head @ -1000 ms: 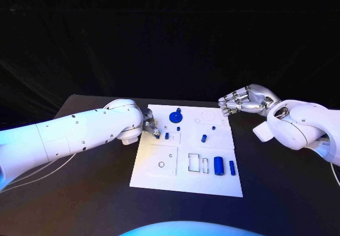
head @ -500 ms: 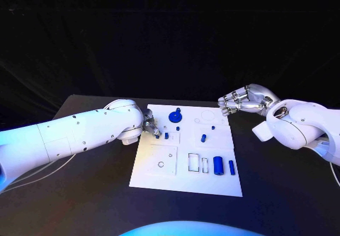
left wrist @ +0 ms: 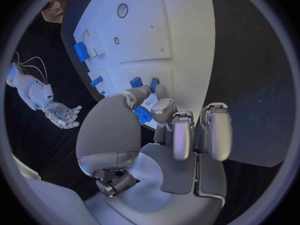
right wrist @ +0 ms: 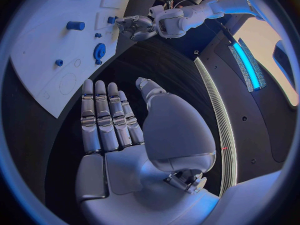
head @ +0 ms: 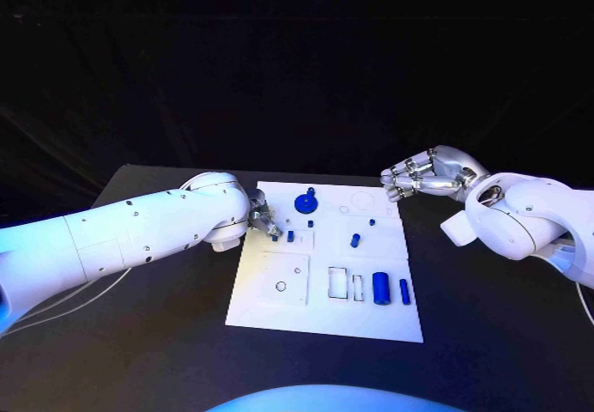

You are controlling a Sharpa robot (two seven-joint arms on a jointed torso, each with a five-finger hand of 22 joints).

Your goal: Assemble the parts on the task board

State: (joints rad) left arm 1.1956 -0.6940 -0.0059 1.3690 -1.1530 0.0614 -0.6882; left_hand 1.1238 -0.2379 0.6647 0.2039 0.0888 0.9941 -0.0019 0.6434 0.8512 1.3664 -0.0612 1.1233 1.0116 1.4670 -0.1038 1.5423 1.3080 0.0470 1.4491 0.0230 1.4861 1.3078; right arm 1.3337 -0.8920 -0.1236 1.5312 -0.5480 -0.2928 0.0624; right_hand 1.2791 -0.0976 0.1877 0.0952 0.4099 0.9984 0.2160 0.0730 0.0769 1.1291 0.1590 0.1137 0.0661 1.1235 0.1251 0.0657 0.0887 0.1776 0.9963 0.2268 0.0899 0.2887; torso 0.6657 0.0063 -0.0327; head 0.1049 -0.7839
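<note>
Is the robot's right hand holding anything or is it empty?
Empty. The right hand has its fingers loosely curled, nothing between them, off the task board's edge.

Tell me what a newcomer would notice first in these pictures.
First the white task board in the middle of the black table, dotted with small blue parts. Then the two silver hands: the left hand at the board's far left edge, by a blue part, and the right hand partly open off its far right corner.

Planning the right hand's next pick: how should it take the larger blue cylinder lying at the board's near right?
Probably pinch the blue cylinder across its round sides at mid-length, coming from above: it lies flat on the task board, with a thinner blue bar close beside it, so fingers need a narrow entry.
</note>
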